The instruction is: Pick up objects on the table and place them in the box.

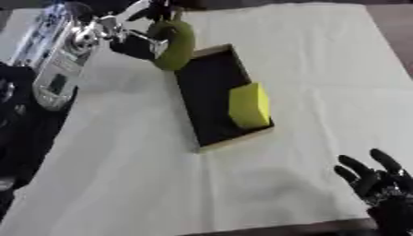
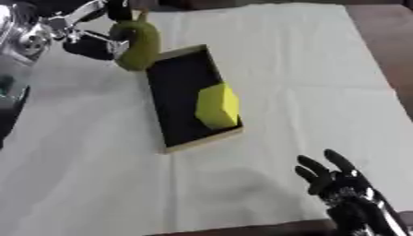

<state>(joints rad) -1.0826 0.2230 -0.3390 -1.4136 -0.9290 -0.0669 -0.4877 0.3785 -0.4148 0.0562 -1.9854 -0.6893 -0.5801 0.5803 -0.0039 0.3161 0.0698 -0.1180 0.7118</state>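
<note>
A shallow black box [image 1: 208,92] with a pale wooden rim lies aslant in the middle of the cloth-covered table [image 1: 322,69]. A yellow block [image 1: 248,105] lies inside it, leaning against the near right wall. My left hand [image 1: 138,42] hangs over the box's far left corner, shut on a curved green object shaped like a pear [image 1: 175,44], which hangs down just outside the rim. My right hand [image 2: 339,182] rests open at the lower right, fingers up, holding nothing.
My left arm [image 1: 56,60], silver and black, comes in along the table's left edge. The pale cloth spreads wide to the right of the box and in front of it. The table's near edge runs along the bottom.
</note>
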